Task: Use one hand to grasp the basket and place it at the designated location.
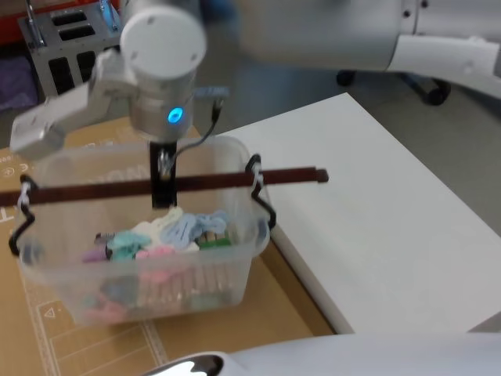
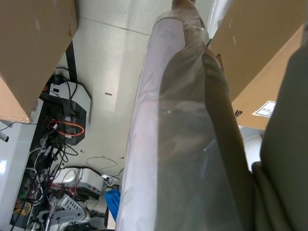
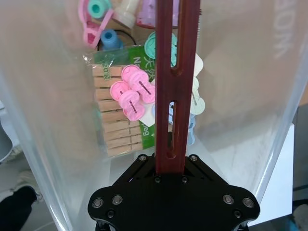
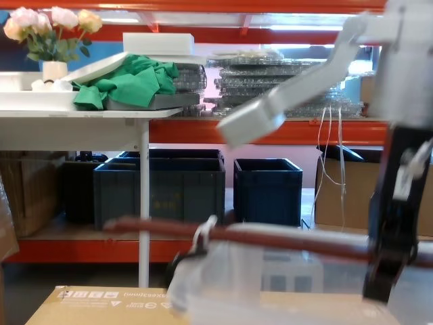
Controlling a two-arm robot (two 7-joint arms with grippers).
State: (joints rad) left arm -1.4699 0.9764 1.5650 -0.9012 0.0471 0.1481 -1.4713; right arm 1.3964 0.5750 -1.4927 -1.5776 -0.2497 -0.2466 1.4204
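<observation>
— Jaws first: how do they stand on the right gripper (image 3: pixel 171 166)?

— Clamped on the handle (image 3: pixel 175 57) of the basket (image 1: pixel 55 286), a dark red-brown slotted bar. In the right wrist view the black jaws pinch it from both sides, with the bar running straight out between them.

— Where along the bar?

— About midway, going by the head view. The right arm comes in from the upper right and the gripper points straight down onto the bar, which spans the tub from side to side and sticks out past the rim at each end. A black wire hook (image 1: pixel 262 196) ties it to the rim on the side nearest the white table (image 1: pixel 376 204).

— And the basket itself?

— Over the brown cardboard (image 1: pixel 286 317), just beside the white table's near edge. (Whether its base rests on the cardboard or hangs clear of it, I cannot tell.) It sits level, not tipped.

— Anything inside?

— A pack of wooden pegs (image 3: pixel 113 130) on the bottom, pink clips (image 3: pixel 130 94) lying on top of it, and more pastel clips heaped around them.

— The left arm?

— Its wrist camera looks along a plastic-wrapped column (image 2: pixel 168 144) toward the floor, with cardboard boxes on either side.

— Behind all this?

— Dark blue crates (image 4: pixel 162 186) under a shelf, well apart from the basket.
</observation>
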